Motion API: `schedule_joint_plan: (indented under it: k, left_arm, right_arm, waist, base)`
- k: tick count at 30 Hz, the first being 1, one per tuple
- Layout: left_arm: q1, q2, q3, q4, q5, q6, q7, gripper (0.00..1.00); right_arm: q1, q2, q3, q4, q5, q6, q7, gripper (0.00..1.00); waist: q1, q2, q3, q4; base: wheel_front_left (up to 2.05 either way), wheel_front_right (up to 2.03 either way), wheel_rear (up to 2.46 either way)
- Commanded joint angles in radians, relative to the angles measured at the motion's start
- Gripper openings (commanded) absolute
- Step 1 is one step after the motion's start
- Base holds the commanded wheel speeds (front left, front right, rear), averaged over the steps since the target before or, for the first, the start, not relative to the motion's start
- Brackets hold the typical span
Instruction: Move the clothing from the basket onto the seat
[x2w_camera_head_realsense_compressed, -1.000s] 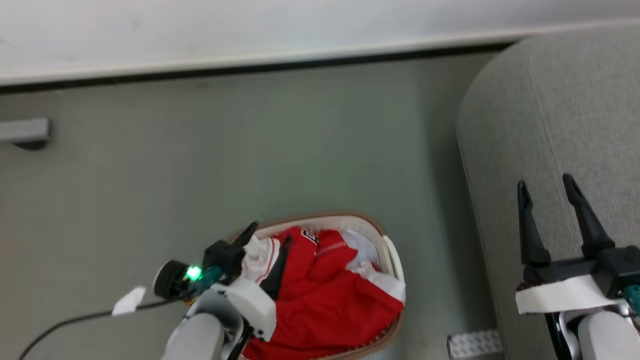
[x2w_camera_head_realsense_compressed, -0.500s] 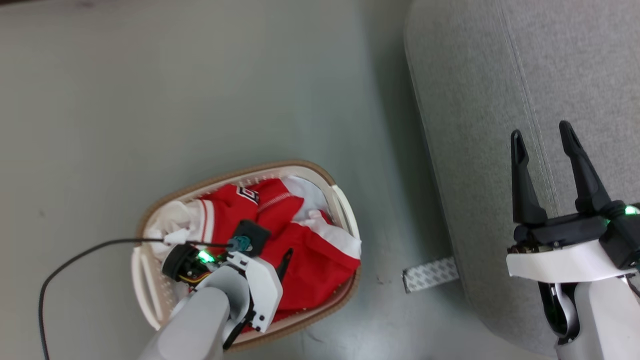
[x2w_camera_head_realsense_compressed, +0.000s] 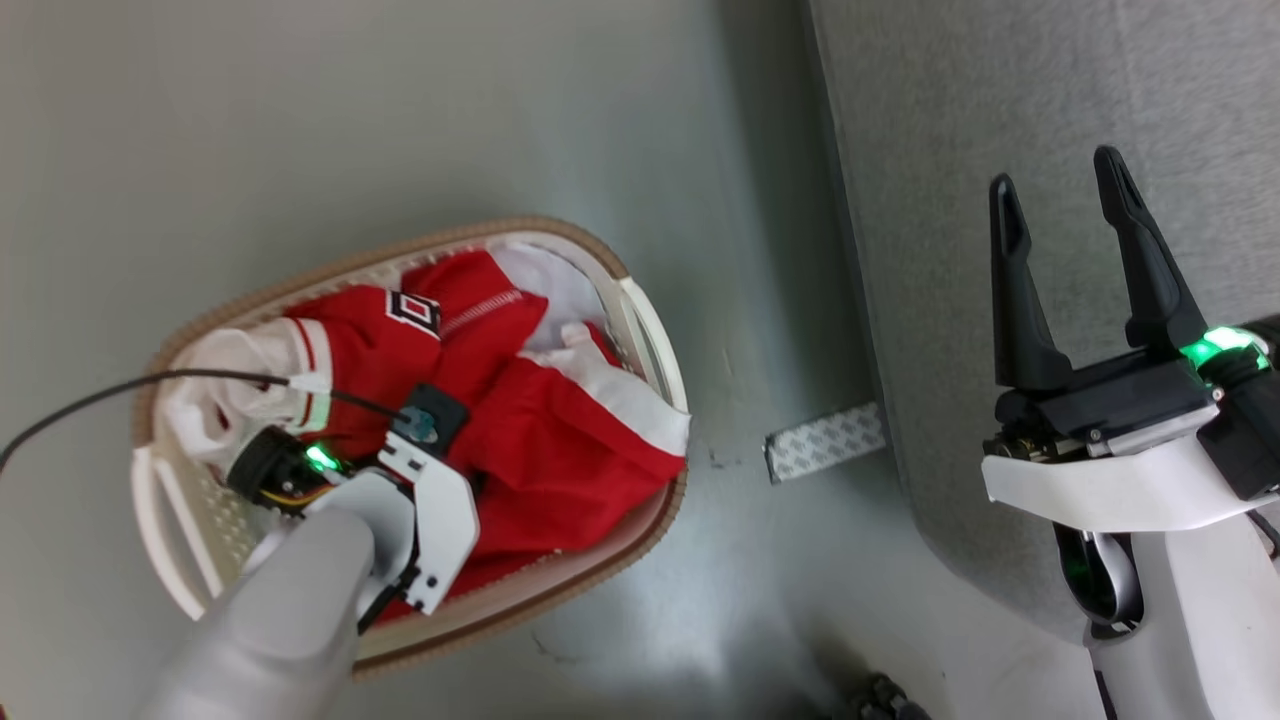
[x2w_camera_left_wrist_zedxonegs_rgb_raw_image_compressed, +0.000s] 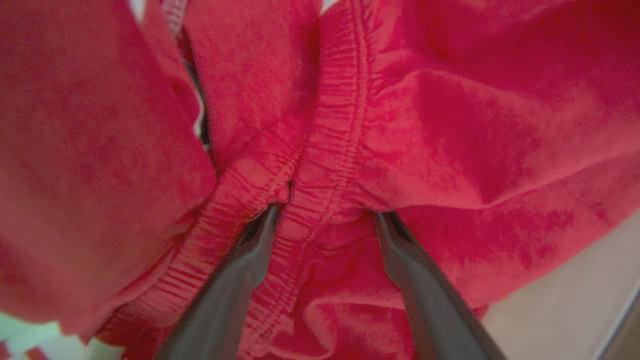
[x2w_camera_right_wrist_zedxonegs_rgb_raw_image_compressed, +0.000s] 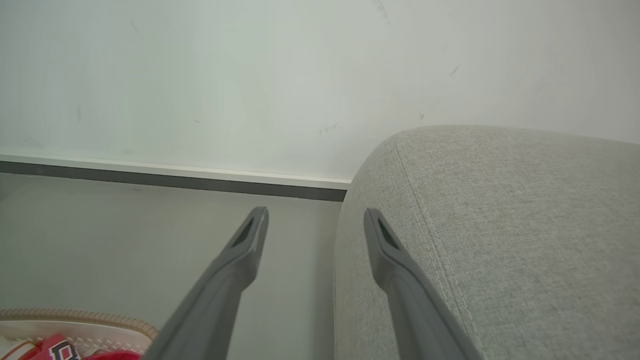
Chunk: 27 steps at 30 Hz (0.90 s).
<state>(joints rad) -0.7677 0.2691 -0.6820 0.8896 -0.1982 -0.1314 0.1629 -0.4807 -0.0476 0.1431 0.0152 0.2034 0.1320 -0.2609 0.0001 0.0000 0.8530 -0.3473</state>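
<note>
My left gripper (x2w_camera_left_wrist_zedxonegs_rgb_raw_image_compressed: 327, 212) is down inside the basket (x2w_camera_head_realsense_compressed: 400, 247), with its two fingers (x2w_camera_left_wrist_zedxonegs_rgb_raw_image_compressed: 235, 280) spread wide. Both tips are pushed into the clothing (x2w_camera_head_realsense_compressed: 560, 440). A ribbed, stitched band (x2w_camera_left_wrist_zedxonegs_rgb_raw_image_compressed: 330, 150) of the red fabric runs up through the gap between them. The fingers are not pressed together on this band; the soft cloth bulges around the tips and covers them a little. In front of this gripper, and on both sides of it, there is red fabric. Past the right finger I see a pale part of the basket wall. From the head view the clothing lies crumpled in the basket, red with white parts, and my left wrist is just above its middle. A thin black cable (x2w_camera_head_realsense_compressed: 100, 395) goes from this wrist out over the basket rim.

My right gripper (x2w_camera_head_realsense_compressed: 1057, 175) is well apart from the basket and holds nothing. Its fingers are also spread. It hangs over the rounded edge of the seat (x2w_camera_right_wrist_zedxonegs_rgb_raw_image_compressed: 500, 225): the right finger is over the grey fabric and the left finger over the floor (x2w_camera_right_wrist_zedxonegs_rgb_raw_image_compressed: 125, 240). The basket with the clothing is low on the left side of this gripper. Ahead of it is a pale wall (x2w_camera_right_wrist_zedxonegs_rgb_raw_image_compressed: 250, 75).
</note>
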Motion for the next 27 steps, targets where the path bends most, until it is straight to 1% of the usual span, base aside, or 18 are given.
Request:
schedule_joint_plan:
  k: [1, 3, 4, 5, 8, 9, 12, 18, 22, 27]
  left_arm:
    - [-0.013, 0.014, -0.003, 0.012, 0.006, 0.002, -0.008, 1.0]
    - [-0.02, 0.013, -0.014, 0.031, 0.009, 0.002, -0.019, 1.0]
    - [-0.024, 0.011, -0.019, 0.038, 0.01, 0.002, -0.029, 0.78]
    - [-0.026, 0.008, -0.022, 0.047, 0.011, 0.002, -0.037, 0.0]
    - [-0.021, -0.02, -0.026, 0.062, -0.006, 0.002, -0.071, 0.0]
    - [-0.021, -0.02, -0.026, 0.062, -0.006, 0.002, -0.071, 0.0]
    - [-0.004, -0.045, -0.01, 0.068, -0.038, 0.004, -0.128, 0.0]
    - [0.072, -0.094, 0.024, 0.049, -0.121, 0.002, -0.216, 0.0]
    - [0.136, -0.115, 0.029, 0.007, -0.173, 0.002, -0.241, 0.0]
    - [0.216, -0.12, 0.034, -0.079, -0.231, 0.001, -0.24, 0.0]
  right_arm:
    - [-0.018, -0.001, 0.007, -0.011, 0.01, -0.002, -0.002, 1.0]
    - [-0.018, -0.001, 0.013, -0.013, 0.011, -0.002, -0.002, 1.0]
    - [-0.018, -0.001, 0.015, -0.013, 0.01, -0.002, -0.002, 1.0]
    - [-0.016, -0.001, 0.016, -0.01, 0.009, -0.002, -0.002, 1.0]
    - [0.004, -0.001, 0.009, 0.007, -0.004, -0.002, -0.002, 1.0]
    - [0.004, -0.001, 0.009, 0.007, -0.004, -0.002, -0.002, 1.0]
    - [0.029, -0.001, -0.001, 0.03, -0.012, -0.002, -0.002, 1.0]
    - [0.109, -0.001, -0.032, 0.076, -0.03, -0.002, -0.002, 1.0]
    - [0.179, -0.002, -0.054, 0.112, -0.058, -0.002, -0.002, 1.0]
    - [0.264, -0.002, -0.076, 0.149, -0.078, -0.002, -0.002, 1.0]
  waist:
    - [-0.0001, 0.0, 0.036, -0.017]
    - [-0.0001, 0.0, 0.041, -0.021]
    - [-0.0001, 0.0, 0.04, -0.022]
    - [-0.0001, 0.0, 0.035, -0.022]
    - [-0.0001, 0.0, 0.003, -0.009]
    - [-0.0001, 0.0, 0.003, -0.009]
    - [-0.0001, 0.0, -0.06, 0.012]
    - [-0.0001, 0.0, -0.244, 0.064]
    - [-0.0001, 0.0, -0.378, 0.105]
    - [-0.0001, 0.0, -0.524, 0.144]
  base:
    - [0.0, 0.0, 0.0]
    - [0.0, 0.0, 0.0]
    - [0.0, 0.0, 0.0]
    - [0.0, 0.0, 0.0]
    - [0.0, 0.0, 0.0]
    - [0.0, 0.0, 0.0]
    - [0.0, 0.0, 0.0]
    - [0.0, 0.0, 0.0]
    - [0.0, 0.0, 0.0]
    - [0.0, 0.0, 0.0]
